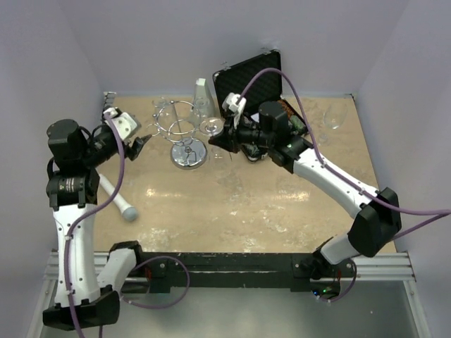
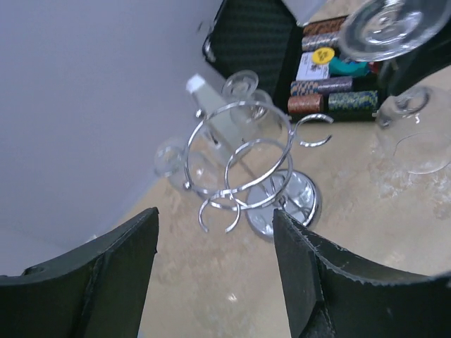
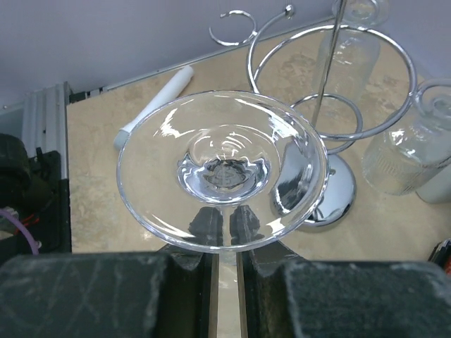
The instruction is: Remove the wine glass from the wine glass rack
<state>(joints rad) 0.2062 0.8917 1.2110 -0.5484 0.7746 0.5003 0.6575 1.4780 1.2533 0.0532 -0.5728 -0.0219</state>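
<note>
The chrome wine glass rack (image 1: 184, 137) stands on its round mirrored base at the back middle of the table. It also shows in the left wrist view (image 2: 239, 162) and the right wrist view (image 3: 331, 105). My right gripper (image 1: 220, 137) is shut on the stem of a clear wine glass (image 3: 222, 169), held upside down with its foot up, just right of the rack and apart from its loops. The foot shows in the top view (image 1: 211, 126) and the left wrist view (image 2: 391, 28). My left gripper (image 1: 141, 144) is open and empty, left of the rack.
An open black case (image 1: 250, 74) with poker chips stands behind my right gripper. Clear glass bottles (image 1: 201, 95) stand behind the rack. Another glass (image 1: 332, 118) is at the back right. A white cylinder with a grey tip (image 1: 116, 198) lies near the left arm.
</note>
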